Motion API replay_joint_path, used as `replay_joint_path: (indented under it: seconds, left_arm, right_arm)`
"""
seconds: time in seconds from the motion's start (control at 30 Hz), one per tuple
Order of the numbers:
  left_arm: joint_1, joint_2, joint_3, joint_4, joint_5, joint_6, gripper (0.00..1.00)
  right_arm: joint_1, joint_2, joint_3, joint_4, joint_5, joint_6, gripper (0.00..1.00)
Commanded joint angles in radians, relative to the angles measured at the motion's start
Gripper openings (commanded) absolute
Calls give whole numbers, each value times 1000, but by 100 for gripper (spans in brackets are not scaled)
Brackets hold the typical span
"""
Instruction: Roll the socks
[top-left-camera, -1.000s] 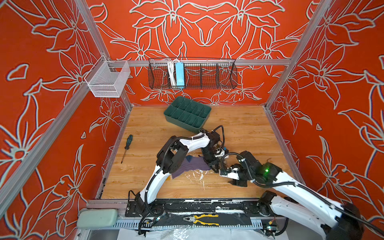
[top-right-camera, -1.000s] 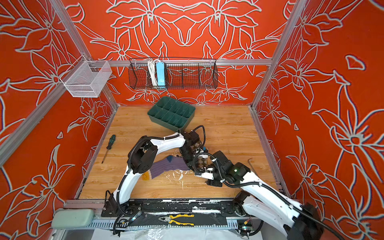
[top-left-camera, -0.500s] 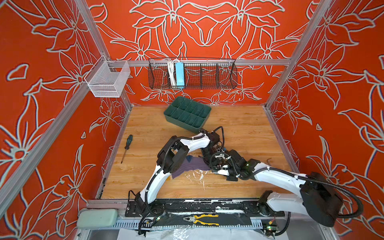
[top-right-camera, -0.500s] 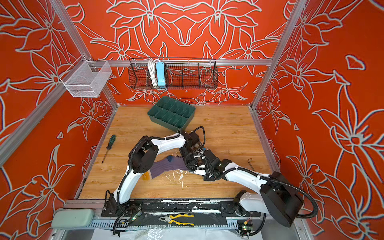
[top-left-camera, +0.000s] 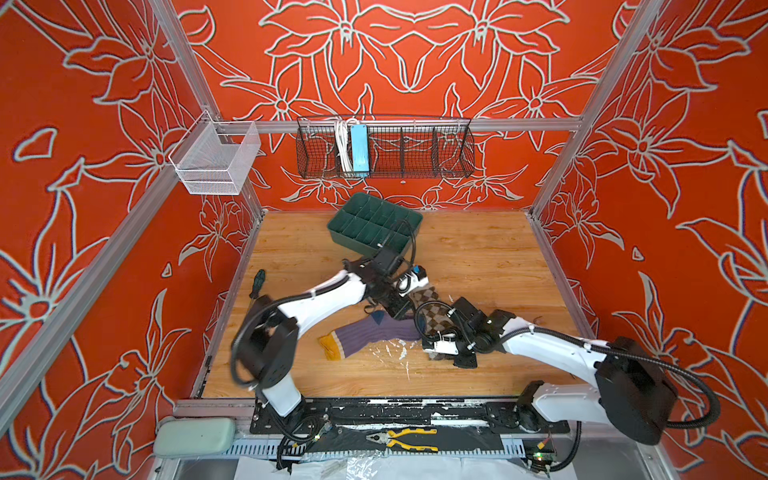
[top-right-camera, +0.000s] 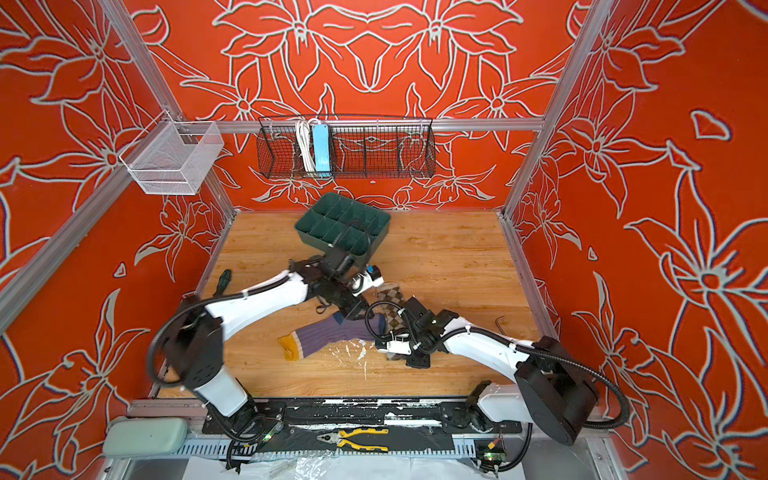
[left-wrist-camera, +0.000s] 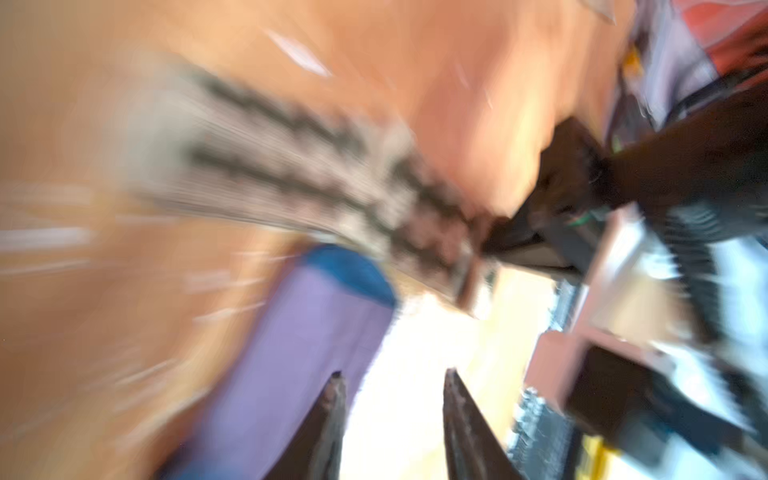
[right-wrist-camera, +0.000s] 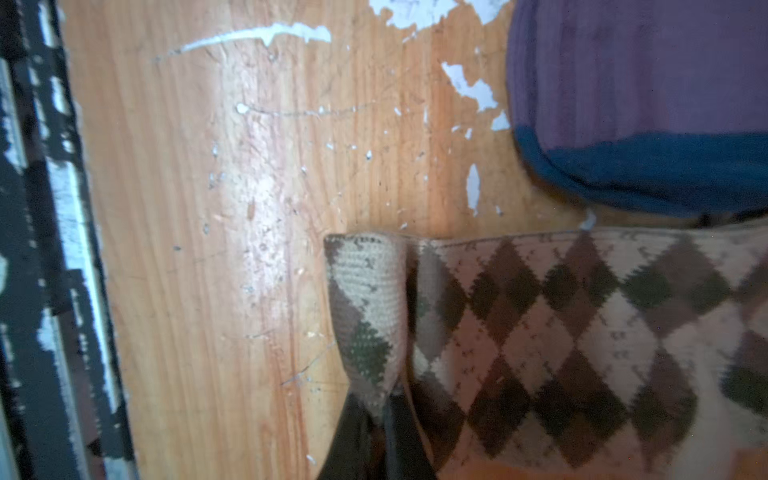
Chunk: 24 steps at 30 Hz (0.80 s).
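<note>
Your right gripper (right-wrist-camera: 374, 411) grips the folded near end of the limp, light beige argyle fabric sock (right-wrist-camera: 540, 332): roll from there. Your left gripper (left-wrist-camera: 392, 382) is released, beside the ribbed purple sock (top-left-camera: 370, 332).

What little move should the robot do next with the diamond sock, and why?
Probably the right end effector should roll its pinched end over along the argyle sock: it is shut on that curled-up end, and the rest lies flat.

wooden table (top-left-camera: 478, 257): purple sock (top-left-camera: 374, 334) lies flat, mustard cuff leftward; argyle sock (top-left-camera: 434, 305) runs just beside its toe end; left gripper (top-left-camera: 403, 311) and right gripper (top-left-camera: 430, 347) sit at that spot; green tray (top-left-camera: 374, 228) stands behind.
</note>
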Motion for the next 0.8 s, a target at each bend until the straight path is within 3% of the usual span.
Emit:
replay_joint_path:
  seconds: [0.0, 0.1, 0.2, 0.3, 0.37, 0.53, 0.77]
  left_arm:
    - [2, -242, -181, 276, -305, -6, 48]
    - [3, -434, -293, 345, -198, 193, 51]
    - [-29, -513, -305, 261, -54, 384, 52]
    - [-195, -487, -287, 173, -206, 518, 53]
    - [-330, -432, -322, 211, -345, 579, 54]
    - [-485, -224, -408, 435, -420, 593, 55]
    - [-509, 65, -329, 524, -518, 417, 53]
  right_arm:
    - [-21, 128, 67, -204, -163, 8, 0]
    - [-32, 238, 135, -287, -196, -25, 0]
    - [-79, 327, 195, -332, -202, -19, 0]
    - [-122, 393, 228, -344, -193, -10, 0]
    - [-137, 417, 240, -327, -195, 3, 0]
    - [-149, 454, 255, -319, -201, 9, 0]
    - [-149, 407, 227, -297, -198, 7, 0]
